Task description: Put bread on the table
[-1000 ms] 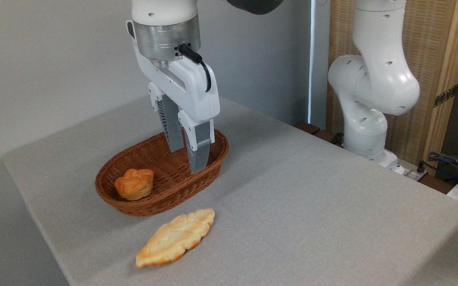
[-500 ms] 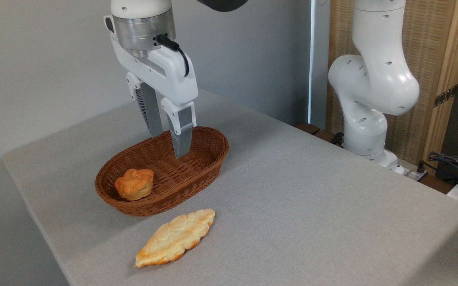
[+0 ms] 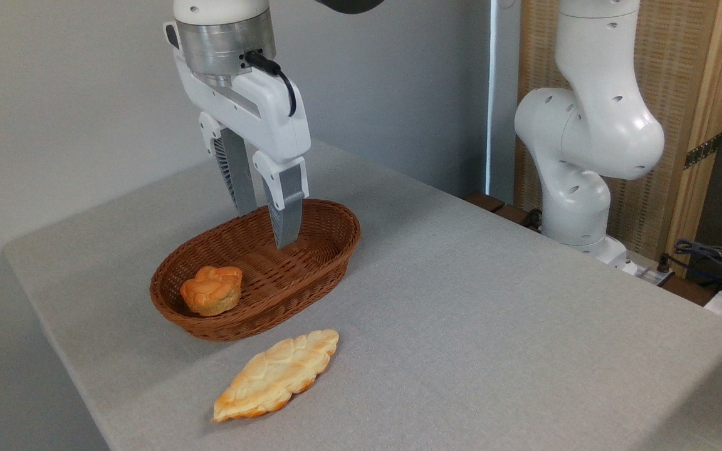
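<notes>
Nearest the camera, the bread (image 3: 276, 376) lies flat on the table (image 3: 492, 326), close to the near-left edge. Its long axis runs from near left to far right, with browned tips at both ends, and nothing touches it. It sits just beside the basket (image 3: 329, 260), on the near side, with a narrow strip of grey cloth between the two.

The brown oval wicker basket stands on the table's left half. In its near-left end rests a small round orange bun (image 3: 212, 290); the rest of the basket floor is bare weave.

Over the far end of the basket hangs the gripper (image 3: 267, 228), pointing straight down. Its two grey fingers (image 3: 286, 216) are parted with a clear gap between them, and they hold nothing. How high the tips are relative to the basket's rim is hard to tell.

Farther back on the right, beyond the table edge, stands the white base of the arm (image 3: 580, 144), in front of a woven screen (image 3: 674, 125). Cables (image 3: 712, 257) lie at the far right
</notes>
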